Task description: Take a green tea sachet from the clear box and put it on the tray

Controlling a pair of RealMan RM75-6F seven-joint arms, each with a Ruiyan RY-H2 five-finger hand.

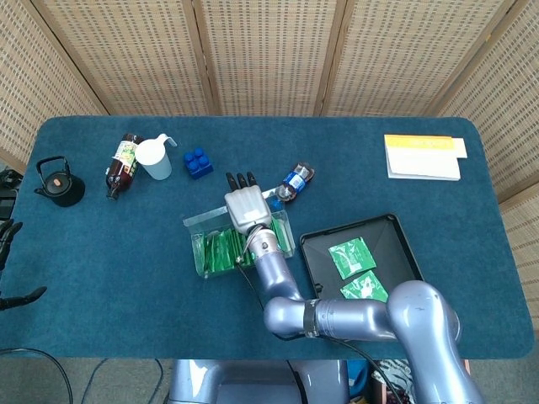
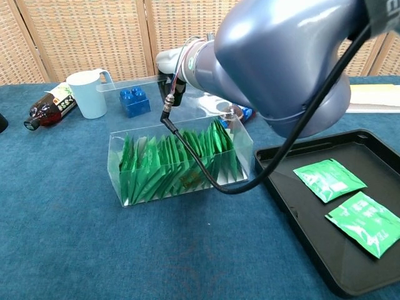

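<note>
The clear box [image 1: 195,225] of green tea sachets [image 1: 221,250] stands mid-table, just left of the black tray [image 1: 392,244]. My right hand [image 1: 244,204] lies over the box's far side, back upward, its dark fingers [image 1: 240,179] stretched past the far wall. No sachet shows in it. In the chest view the box [image 2: 116,169] and its upright sachets [image 2: 175,169] sit left of the tray [image 2: 294,206], and the forearm hides most of the right hand [image 2: 178,62]. Two sachets [image 1: 351,256] [image 1: 365,289] lie on the tray. My left hand [image 1: 10,265] shows only spread fingertips at the left edge.
At the back left stand a black kettle [image 1: 59,181], a brown bottle [image 1: 123,162], a white jug [image 1: 154,157] and a blue brick [image 1: 198,162]. A small bottle [image 1: 293,182] lies just behind the box. A white and yellow pad [image 1: 423,156] sits back right.
</note>
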